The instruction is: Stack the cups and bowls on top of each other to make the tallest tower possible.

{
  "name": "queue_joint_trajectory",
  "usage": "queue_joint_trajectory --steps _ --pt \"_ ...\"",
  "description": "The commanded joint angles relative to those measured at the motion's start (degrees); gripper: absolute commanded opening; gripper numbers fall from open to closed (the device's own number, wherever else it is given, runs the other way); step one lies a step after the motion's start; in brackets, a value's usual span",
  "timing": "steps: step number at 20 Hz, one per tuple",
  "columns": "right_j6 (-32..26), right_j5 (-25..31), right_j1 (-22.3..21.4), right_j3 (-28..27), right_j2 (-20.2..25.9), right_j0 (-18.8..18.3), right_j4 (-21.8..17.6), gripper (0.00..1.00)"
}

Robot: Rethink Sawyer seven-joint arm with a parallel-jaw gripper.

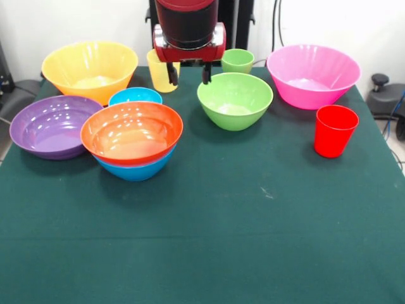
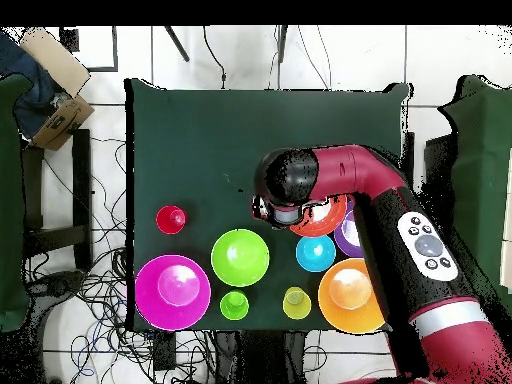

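While the red-orange bowl (image 1: pixel 131 132) sits nested in the big blue bowl (image 1: pixel 135 170), the pincer (image 1: pixel 188 74) hangs open and empty above the table.

On a dark green cloth-covered table (image 1: pixel 202 240), the red and black arm's gripper (image 1: pixel 188 76) hangs at the far side, its two dark fingertips spread apart and empty. Just behind it stands a translucent yellow plastic cup (image 1: pixel 162 72); a light green plastic cup (image 1: pixel 237 61) sits to its right. A glossy green bowl (image 1: pixel 235 101) lies to the right of the gripper. A red-orange bowl (image 1: pixel 131 132) is nested in a big blue bowl (image 1: pixel 135 170). A small blue bowl (image 1: pixel 135 96), purple bowl (image 1: pixel 54 125), large yellow-orange bowl (image 1: pixel 90 68), large pink bowl (image 1: pixel 313 75) and red plastic cup (image 1: pixel 335 130) stand separately.
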Motion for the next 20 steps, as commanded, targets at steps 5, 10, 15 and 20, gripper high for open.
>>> queue_joint_trajectory --steps 5,10,15,20 --pt "-4.34 -7.13 0.81 8.37 -0.99 -0.04 -3.06 1.0" --pt "-2.75 -9.48 1.38 9.86 -1.92 0.56 -4.1 1.0" --pt "-2.57 -10.58 1.84 10.2 -2.37 0.64 -4.68 1.0" --pt "-3.79 -10.35 2.19 9.78 -2.17 -0.22 -4.42 1.0"
